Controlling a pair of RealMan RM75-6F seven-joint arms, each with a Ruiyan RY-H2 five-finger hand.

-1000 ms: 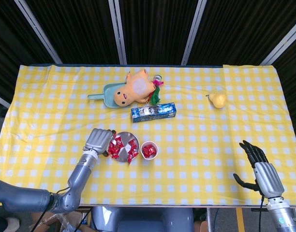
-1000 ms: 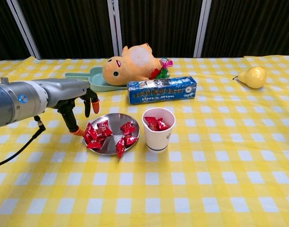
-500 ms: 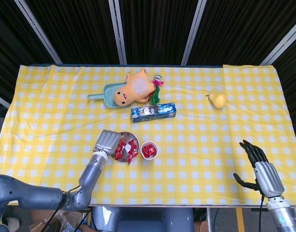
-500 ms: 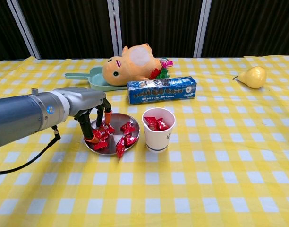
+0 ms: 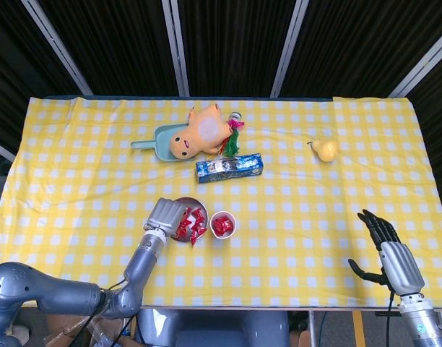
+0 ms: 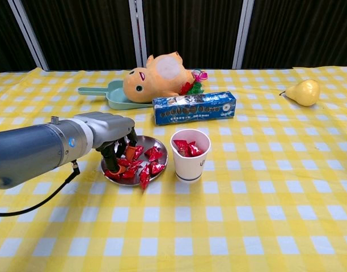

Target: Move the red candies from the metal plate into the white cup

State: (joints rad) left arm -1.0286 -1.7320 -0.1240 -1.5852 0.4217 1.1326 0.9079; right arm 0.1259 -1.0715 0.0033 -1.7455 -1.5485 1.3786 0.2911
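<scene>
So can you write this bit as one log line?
left hand: fingers down among red candies | metal plate | white cup: some candies inside | right hand: idle

Red candies (image 6: 140, 165) on a silver plate (image 6: 144, 143); white cup (image 6: 190, 161); yellow-and-white checked cloth (image 6: 264, 187); blue box (image 6: 194, 107); yellow pear (image 6: 303, 92).

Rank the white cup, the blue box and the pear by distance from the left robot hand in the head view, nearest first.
From the left robot hand over the metal plate:
1. White cup, just right of the plate.
2. Blue box, behind the cup, mid-table.
3. Pear, far right rear.
</scene>
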